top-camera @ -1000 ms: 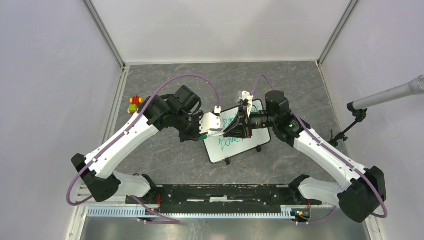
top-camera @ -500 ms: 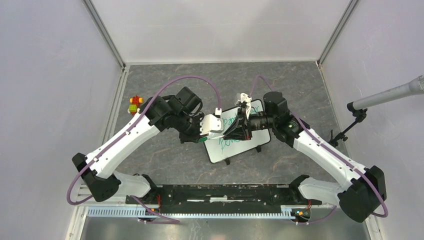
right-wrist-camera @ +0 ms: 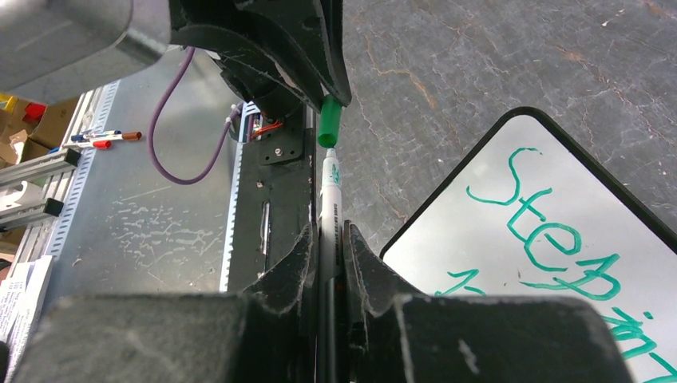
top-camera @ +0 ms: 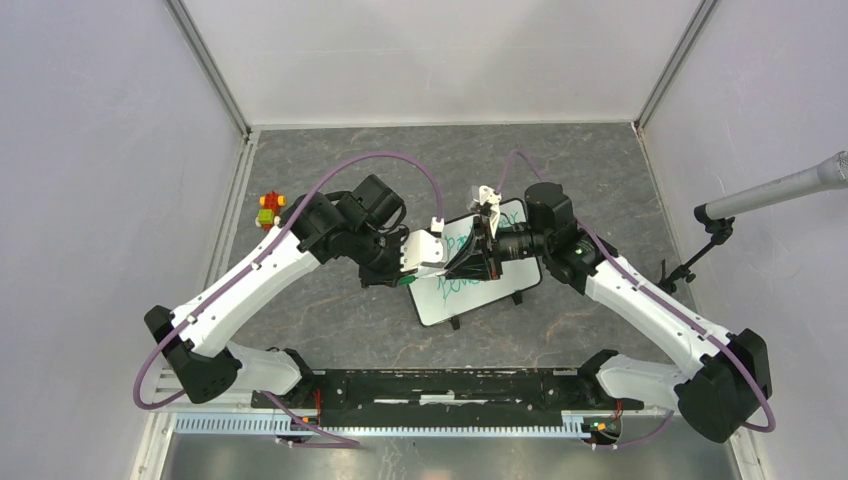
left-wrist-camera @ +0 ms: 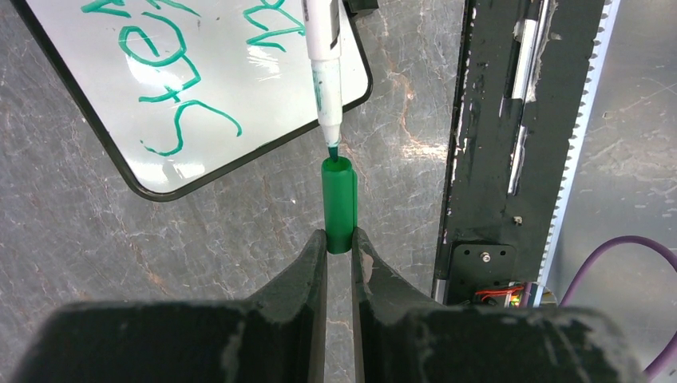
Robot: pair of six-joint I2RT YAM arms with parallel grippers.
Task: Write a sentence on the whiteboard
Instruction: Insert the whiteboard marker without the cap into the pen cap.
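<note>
The grey marbled desk carries the whiteboard near its middle, turned at an angle so that one rounded corner points toward the arms' bases, with its small black feet showing along the near edge. Both arms reach in from either side and meet above the board's left part. The left end effector is pinched narrow on the closed end of a green cap, whose open mouth faces the other arm. The right end effector is clamped narrow around the barrel of a marker, with its green tip aimed at the cap. The tip sits right at the cap's mouth; it seems to be just entering, though the wrist views do not settle whether it is inside. The sentence runs across the board in green handwriting on two lines, and the word "Step" is readable. A few small red, yellow and green toy blocks lie by the desk's left edge, well apart from the board.
</note>
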